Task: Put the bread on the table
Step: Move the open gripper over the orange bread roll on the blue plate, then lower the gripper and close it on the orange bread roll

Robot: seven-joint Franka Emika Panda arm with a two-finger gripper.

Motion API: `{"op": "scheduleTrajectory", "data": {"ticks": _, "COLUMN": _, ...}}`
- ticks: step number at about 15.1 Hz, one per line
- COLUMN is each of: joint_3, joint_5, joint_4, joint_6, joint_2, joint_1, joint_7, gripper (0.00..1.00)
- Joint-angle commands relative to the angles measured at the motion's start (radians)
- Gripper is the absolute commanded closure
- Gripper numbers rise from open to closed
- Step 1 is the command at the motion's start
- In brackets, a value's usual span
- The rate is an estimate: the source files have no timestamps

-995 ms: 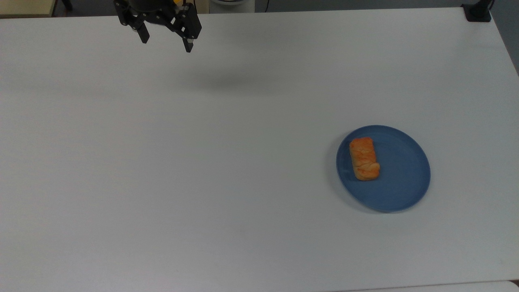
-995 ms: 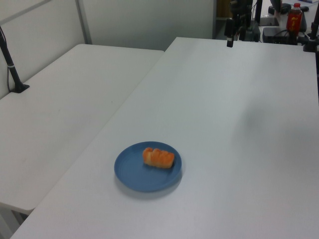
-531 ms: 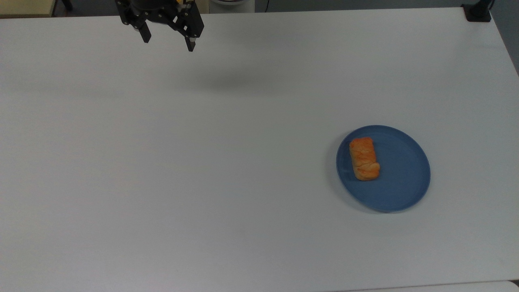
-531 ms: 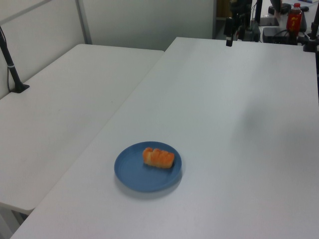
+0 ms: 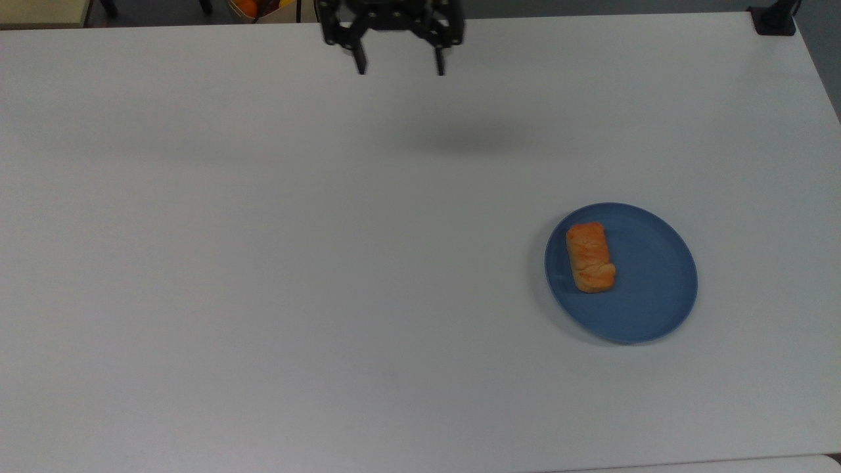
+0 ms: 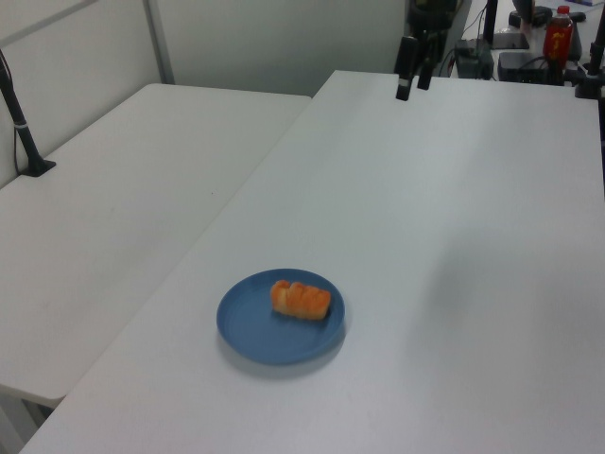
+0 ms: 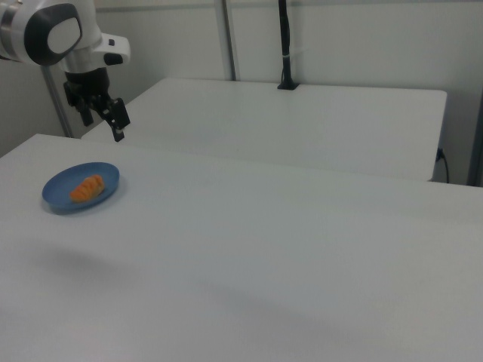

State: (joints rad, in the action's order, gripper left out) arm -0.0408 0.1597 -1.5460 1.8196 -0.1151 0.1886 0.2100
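Note:
The bread [image 5: 590, 256], a small golden-orange braided roll, lies on the left part of a round blue plate [image 5: 650, 289] in the top view. The plate rests on the white table [image 5: 263, 263]. My gripper [image 5: 400, 69] hangs open and empty above the table's far edge, well away from the plate. From the left view the bread [image 6: 302, 300] and plate [image 6: 253, 331] are near the front, and the gripper [image 6: 412, 90] is far behind them. In the right view the gripper [image 7: 103, 128] hovers above and behind the bread [image 7: 87, 188].
A second white table [image 6: 113, 218] adjoins this one, with a black clamped post [image 6: 24, 123] on it. A red bottle [image 6: 558, 33] and dark equipment stand beyond the far edge. A black clamp [image 5: 775, 20] sits at the top view's upper right corner.
The gripper has moved toward the top view's right along the far edge, staying open and empty. Bread and plate have not moved.

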Motion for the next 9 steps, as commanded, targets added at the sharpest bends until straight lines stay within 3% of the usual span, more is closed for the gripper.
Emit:
{"op": "scheduleTrajectory", "data": {"ticks": 1, "joint_3": -0.001, "joint_5": 0.070, "joint_4": 0.154, "joint_6": 0.090, "joint_2": -0.147, "joint_1": 0.075, "joint_7": 0.099, "gripper": 0.00}}
{"op": "scheduleTrajectory", "data": {"ticks": 5, "joint_3": -0.002, "joint_5": 0.041, "joint_4": 0.271, "joint_6": 0.255, "joint_2": -0.346, "joint_1": 0.185, "joint_7": 0.259, "gripper": 0.00}}
{"op": "scheduleTrajectory", "data": {"ticks": 9, "joint_3": -0.010, "joint_5": -0.069, "joint_4": 0.339, "joint_6": 0.342, "joint_2": -0.509, "joint_1": 0.288, "joint_7": 0.330, "gripper": 0.00}}
